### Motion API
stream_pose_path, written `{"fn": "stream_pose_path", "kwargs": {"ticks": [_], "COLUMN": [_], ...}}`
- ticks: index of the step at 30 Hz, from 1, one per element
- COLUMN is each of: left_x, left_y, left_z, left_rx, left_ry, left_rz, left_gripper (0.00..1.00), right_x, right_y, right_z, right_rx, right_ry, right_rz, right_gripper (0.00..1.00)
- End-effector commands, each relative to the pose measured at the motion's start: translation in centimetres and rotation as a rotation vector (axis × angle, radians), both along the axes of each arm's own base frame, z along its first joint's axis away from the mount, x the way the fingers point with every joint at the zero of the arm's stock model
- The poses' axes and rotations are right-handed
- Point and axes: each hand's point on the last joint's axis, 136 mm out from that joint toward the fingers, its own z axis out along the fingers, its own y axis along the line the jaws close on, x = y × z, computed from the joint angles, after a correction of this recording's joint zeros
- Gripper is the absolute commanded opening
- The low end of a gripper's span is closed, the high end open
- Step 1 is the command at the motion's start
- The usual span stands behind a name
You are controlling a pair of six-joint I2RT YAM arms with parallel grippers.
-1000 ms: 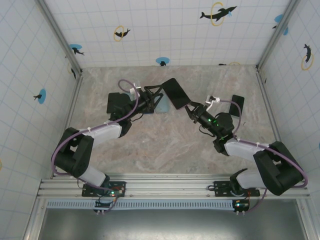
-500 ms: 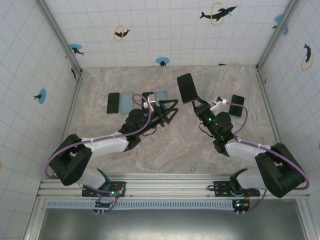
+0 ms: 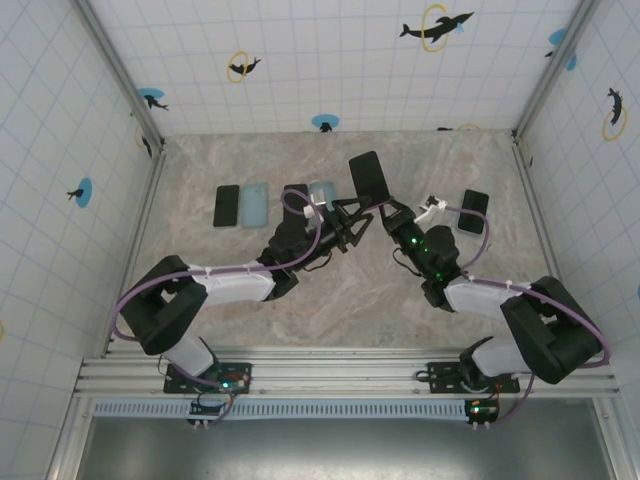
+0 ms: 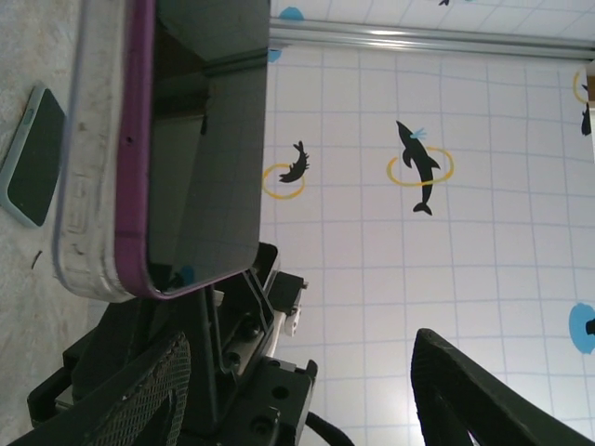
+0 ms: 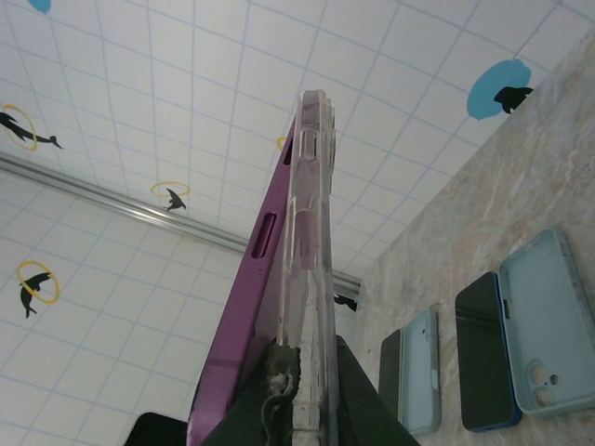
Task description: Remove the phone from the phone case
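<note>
The right gripper (image 3: pixel 392 213) pinches the lower edge of the clear phone (image 3: pixel 368 178) case, holding it upright off the table (image 3: pixel 340 290) with the phone in it. The left gripper (image 3: pixel 356 215), fingers spread, sits just left of the phone. Left of the phone lie spare cases (image 3: pixel 255 203).

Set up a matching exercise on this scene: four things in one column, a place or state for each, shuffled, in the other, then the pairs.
Column one
1. purple phone in a clear plastic case
2. left pincer
3. leftmost pale blue phone case
4. lone black phone

Column two
A. flat near the right wall
B. open
C. flat in the row on the left half of the marbled table
D. gripped by the right pincer, off the table

Pairs: 1-D, 2-B, 3-C, 4-A
</note>
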Motion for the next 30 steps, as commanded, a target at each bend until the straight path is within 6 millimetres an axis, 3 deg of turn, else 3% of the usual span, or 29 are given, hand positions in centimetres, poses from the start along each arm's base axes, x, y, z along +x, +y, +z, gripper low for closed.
{"fn": "stream_pose_path", "kwargs": {"ticks": [1, 18, 30], "left_x": [0.3, 1.2, 3.1], "left_y": [-0.4, -0.5, 1.1], "left_z": [1.8, 1.6, -0.8], "left_rx": [-0.072, -0.110, -0.064], "left_ry": [-0.021, -0.012, 0.040], "left_rz": [0.007, 0.021, 0.141], "left_gripper": [0.64, 0.54, 0.57], "right_x": [-0.7, -1.3, -2.9], "right_y": [-0.3, 0.3, 0.0], "right_z": [2.9, 2.7, 4.1], "right_rx": [0.065, 0.036, 0.040], "right_ry": [-0.110, -0.134, -0.212], "right_rz": [-0.006, 0.024, -0.017], "right_gripper": [0.00, 0.00, 0.00]}}
